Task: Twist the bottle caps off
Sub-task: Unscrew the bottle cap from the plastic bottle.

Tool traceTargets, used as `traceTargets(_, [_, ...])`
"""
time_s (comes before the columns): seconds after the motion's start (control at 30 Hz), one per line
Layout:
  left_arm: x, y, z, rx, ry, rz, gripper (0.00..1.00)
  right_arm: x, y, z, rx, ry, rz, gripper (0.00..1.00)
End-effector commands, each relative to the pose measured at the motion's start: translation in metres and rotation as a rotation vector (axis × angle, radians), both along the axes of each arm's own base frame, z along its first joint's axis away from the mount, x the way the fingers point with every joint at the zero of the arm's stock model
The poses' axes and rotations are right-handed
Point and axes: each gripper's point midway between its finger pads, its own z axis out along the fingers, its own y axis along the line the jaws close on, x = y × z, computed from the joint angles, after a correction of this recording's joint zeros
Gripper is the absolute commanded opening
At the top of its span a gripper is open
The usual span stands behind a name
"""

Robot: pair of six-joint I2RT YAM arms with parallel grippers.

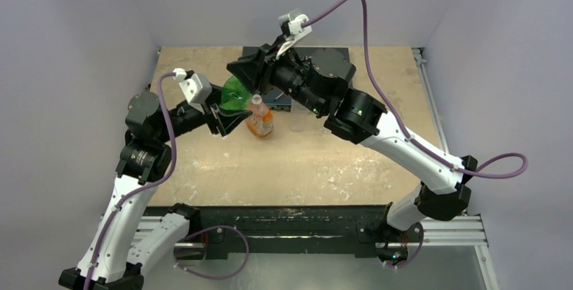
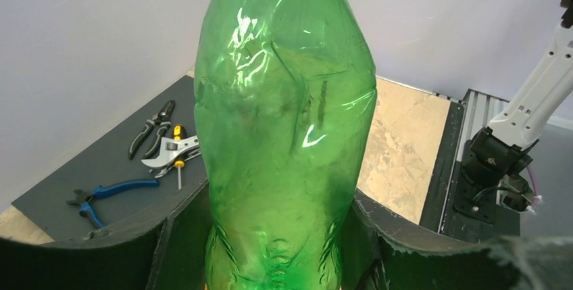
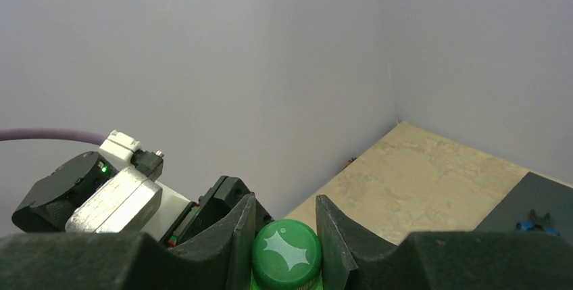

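Note:
A green bottle point(image 1: 235, 94) is held off the table, and in the left wrist view this green bottle point(image 2: 284, 134) fills the middle. My left gripper point(image 2: 277, 236) is shut on its lower body, a finger pressing each side. The green bottle cap point(image 3: 286, 253) sits between the fingers of my right gripper point(image 3: 285, 229), which touch it on both sides. In the top view the right gripper point(image 1: 250, 74) meets the bottle's far end and the left gripper point(image 1: 226, 117) its near end. A squat bottle with an orange label point(image 1: 260, 119) stands upright on the table just beside them.
A dark mat point(image 1: 324, 60) lies at the back of the wooden table point(image 1: 378, 155). Black pliers point(image 2: 152, 128), a metal wrench point(image 2: 169, 155) and blue-handled pliers point(image 2: 108, 192) rest on it. Grey walls close in the left, back and right sides.

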Motion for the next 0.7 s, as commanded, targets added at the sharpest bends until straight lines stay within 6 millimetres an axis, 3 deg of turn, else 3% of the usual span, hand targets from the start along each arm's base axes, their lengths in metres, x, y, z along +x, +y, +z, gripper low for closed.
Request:
traceTargets(0.0, [-0.017,-0.012,0.012,-0.073,0.025,-0.114,0.14,-0.028,-0.021,0.051,0.119,-0.111,0.086,0.0])
traceTargets(0.13, [-0.061,-0.028,0.037,-0.151,0.049,-0.391,0.12,-0.066,-0.02,0.067,0.155,-0.231,0.27,0.0])
traceTargets(0.27, [-0.1,-0.029,0.055,-0.164,0.107,-0.585,0.12,-0.117,-0.028,0.08,0.205,-0.357,0.5,0.0])
traceTargets(0.37, [-0.112,-0.028,0.058,-0.142,0.102,-0.618,0.12,-0.154,-0.035,0.083,0.228,-0.428,0.676,0.0])
traceTargets(0.67, [-0.123,-0.025,0.054,-0.071,0.085,-0.653,0.09,-0.197,-0.033,0.062,0.119,-0.474,1.02,0.0])
